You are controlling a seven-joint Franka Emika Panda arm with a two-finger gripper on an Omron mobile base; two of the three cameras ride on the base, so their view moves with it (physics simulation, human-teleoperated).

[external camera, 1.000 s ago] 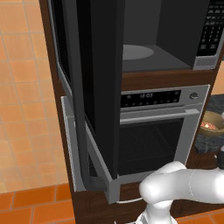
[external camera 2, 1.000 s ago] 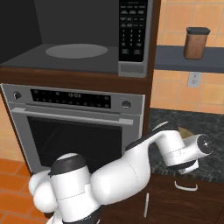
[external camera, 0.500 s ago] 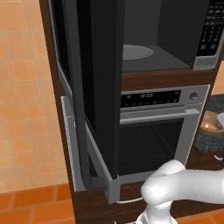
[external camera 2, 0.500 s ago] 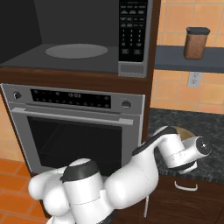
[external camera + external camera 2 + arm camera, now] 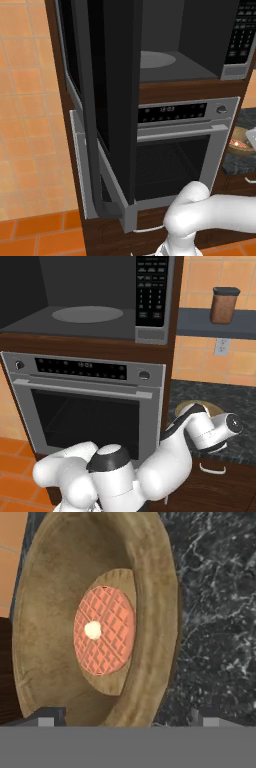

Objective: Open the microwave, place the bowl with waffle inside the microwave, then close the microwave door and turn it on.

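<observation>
A: The arm has swung lower over the worktop (image 5: 220, 587); where does the bowl (image 5: 145, 577) sit?
B: Directly under the spread pincer (image 5: 125, 721), straddling its rim.
A: Texture?
B: Round tan bowl, gridded reddish waffle (image 5: 104, 630), speckled dark stone.

You see the bowl (image 5: 95, 627) cut off at the hand view's top; the arm hides most of it in the right base view.

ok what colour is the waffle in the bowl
The waffle is reddish-orange with a grid pattern and a pale dab at its centre, clearest in the hand view.
</observation>
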